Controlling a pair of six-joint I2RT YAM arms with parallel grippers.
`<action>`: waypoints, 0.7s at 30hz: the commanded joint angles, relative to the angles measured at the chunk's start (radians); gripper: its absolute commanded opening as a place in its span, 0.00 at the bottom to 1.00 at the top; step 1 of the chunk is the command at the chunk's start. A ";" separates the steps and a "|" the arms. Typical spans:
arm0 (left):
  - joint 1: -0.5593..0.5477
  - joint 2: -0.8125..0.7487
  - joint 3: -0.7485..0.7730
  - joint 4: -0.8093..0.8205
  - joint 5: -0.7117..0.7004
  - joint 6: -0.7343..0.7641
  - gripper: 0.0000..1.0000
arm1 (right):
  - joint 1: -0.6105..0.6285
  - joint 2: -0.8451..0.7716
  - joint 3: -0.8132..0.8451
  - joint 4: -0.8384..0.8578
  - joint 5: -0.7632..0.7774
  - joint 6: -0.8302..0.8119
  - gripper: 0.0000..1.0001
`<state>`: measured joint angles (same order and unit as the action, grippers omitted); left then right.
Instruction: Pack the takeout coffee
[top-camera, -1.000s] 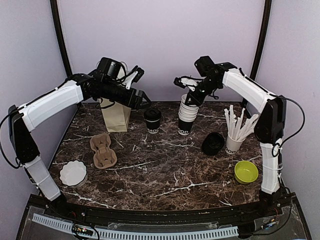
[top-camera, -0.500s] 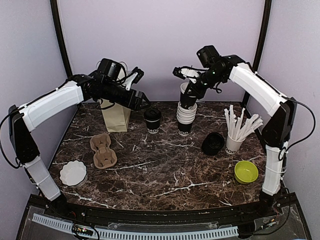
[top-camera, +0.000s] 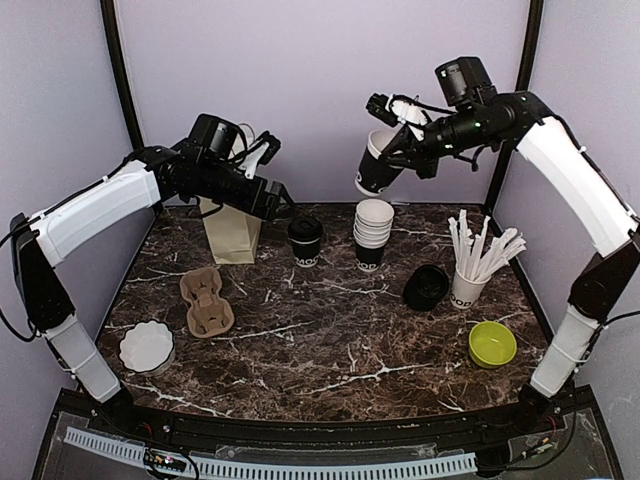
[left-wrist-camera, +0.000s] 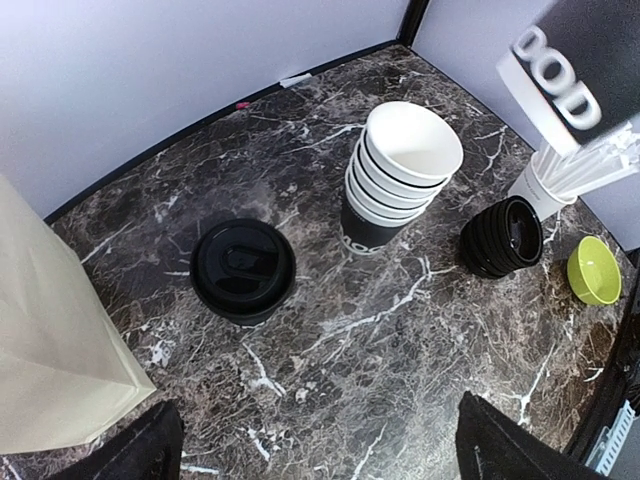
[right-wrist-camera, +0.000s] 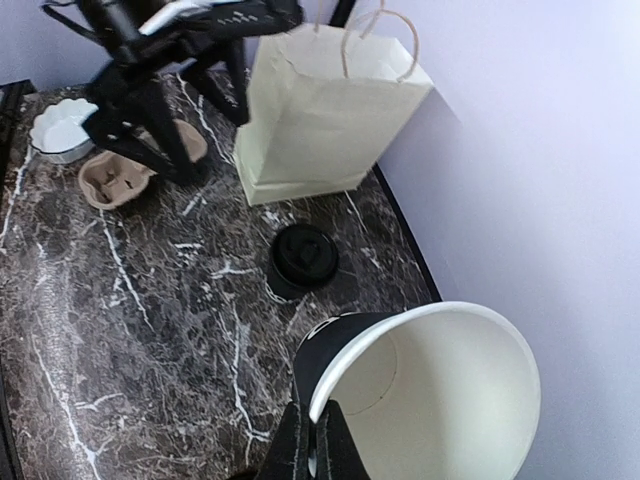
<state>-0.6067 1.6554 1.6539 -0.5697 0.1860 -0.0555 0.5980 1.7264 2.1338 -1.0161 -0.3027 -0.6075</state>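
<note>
The lidded cup (top-camera: 304, 241) stands upright at the back of the tabletop (top-camera: 330, 350), between the paper bag (top-camera: 232, 230) and the cup stack (top-camera: 372, 232), touching neither. A lidless cup (top-camera: 377, 167) of the same kind hangs in the air above the stack, tilted, with its mouth turned up toward the right arm. The right hand (top-camera: 393, 142) is closed tight on its rim, pinching the paper wall between the fingers.

The left hand (top-camera: 277, 196) hovers over the back of the tabletop just beside the bag. Its fingers are spread wide with nothing between them, and the lidded cup sits below and ahead of it.

To the right of the stack, a pile of black lids (top-camera: 427, 287) lies on its side, near a cup of white sticks (top-camera: 468, 280). A green bowl (top-camera: 492, 343) sits nearer the front on that side. On the left are a brown cup carrier (top-camera: 206, 300) and, toward the front corner, a white dish (top-camera: 147, 346).
</note>
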 joint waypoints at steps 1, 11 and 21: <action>0.003 -0.061 0.023 -0.019 -0.136 0.004 0.98 | 0.075 -0.061 -0.190 0.035 -0.137 -0.061 0.00; 0.002 -0.079 -0.007 0.024 -0.173 0.021 0.98 | 0.292 -0.019 -0.507 0.120 -0.092 -0.080 0.00; 0.002 -0.080 -0.038 0.033 -0.170 0.031 0.96 | 0.439 0.084 -0.618 0.234 0.036 -0.074 0.00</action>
<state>-0.6067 1.6165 1.6402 -0.5533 0.0204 -0.0418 1.0027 1.7924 1.5494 -0.8558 -0.3237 -0.6800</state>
